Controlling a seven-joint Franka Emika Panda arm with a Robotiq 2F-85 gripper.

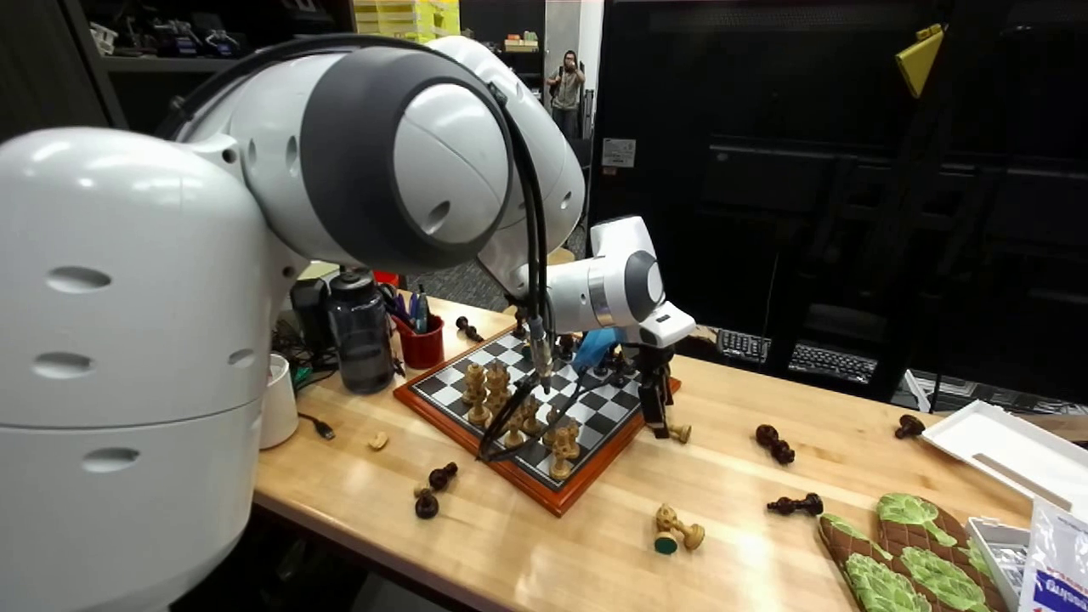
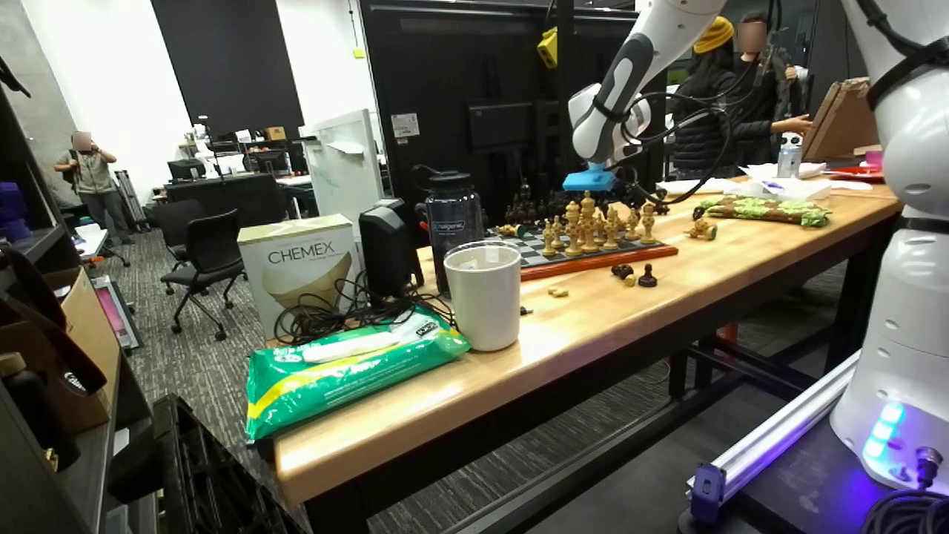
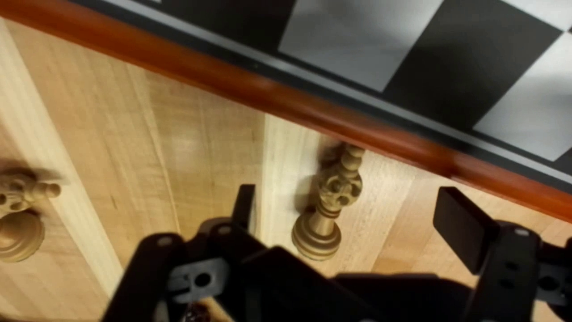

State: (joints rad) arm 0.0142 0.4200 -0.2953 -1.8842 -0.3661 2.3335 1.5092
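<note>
While end effector (image 3: 352, 218) gapes, chessman (image 3: 333, 197) lies; carved, bulbous

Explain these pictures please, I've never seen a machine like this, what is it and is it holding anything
The machine is a white-and-grey jointed robot arm. Two pictures come from cameras standing away from it; the close-up comes from one on its wrist. On the pale wooden table sits a square, reddish-framed black-and-white chessboard bearing carved light-wood chess pieces; some glossy dark-brown pieces lie nearby. Its black two-fingered end effector is open, holding nothing; one carved light-wood piece, lying beside the board, shows between its fingers.
</note>
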